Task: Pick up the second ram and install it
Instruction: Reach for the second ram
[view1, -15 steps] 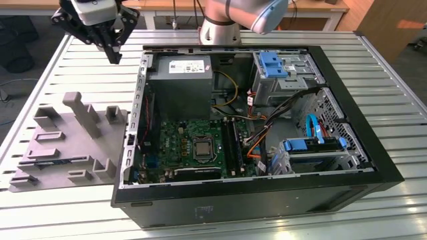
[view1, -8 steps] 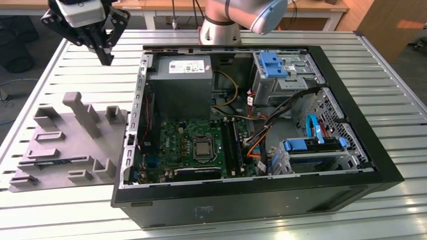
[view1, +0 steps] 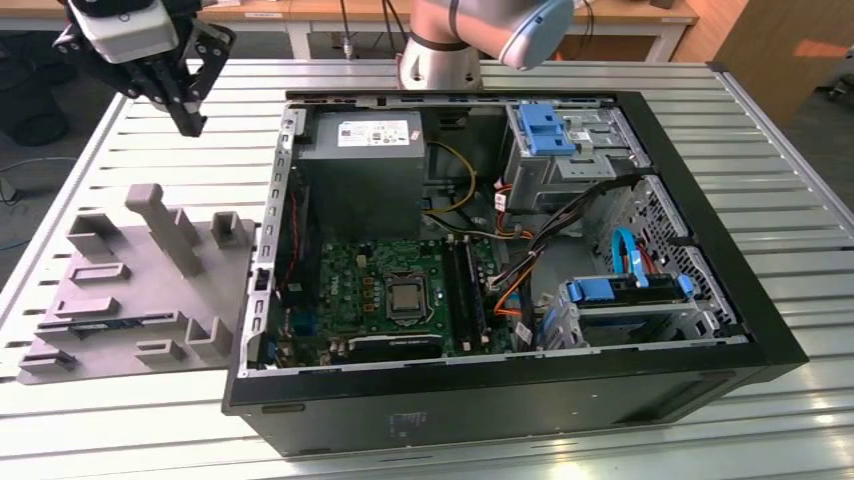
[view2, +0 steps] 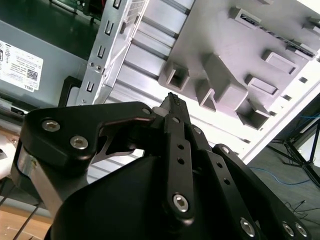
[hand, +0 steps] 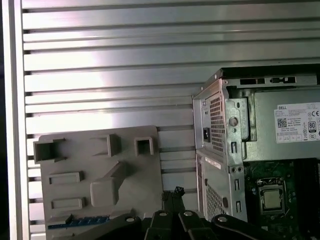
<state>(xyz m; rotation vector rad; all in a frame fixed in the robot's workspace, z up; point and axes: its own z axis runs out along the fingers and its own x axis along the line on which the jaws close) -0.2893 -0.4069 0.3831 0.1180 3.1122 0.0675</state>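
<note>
The second ram (hand: 82, 220) is a thin dark blue stick standing on its long edge in a slot of the grey tray (hand: 75, 160), near the tray's edge. In the exterior view the ram (view1: 114, 322) lies low on the tray (view1: 80, 300), at that view's left. My gripper (view1: 191, 122) hangs high above the table beyond the tray's far end, well away from the ram. Its fingers are shut tip to tip with nothing between them, as both wrist views show (view2: 172, 98) (hand: 173, 192). The green motherboard (view1: 387, 290) lies inside the open computer case (view1: 747, 330).
The case stands on a slatted metal table (view1: 801, 180), right of the tray in the exterior view. Inside are a grey power supply (view1: 360, 170), blue drive brackets (view1: 541, 130) and loose cables (view1: 534, 260). The arm's base (view1: 441, 60) stands behind the case.
</note>
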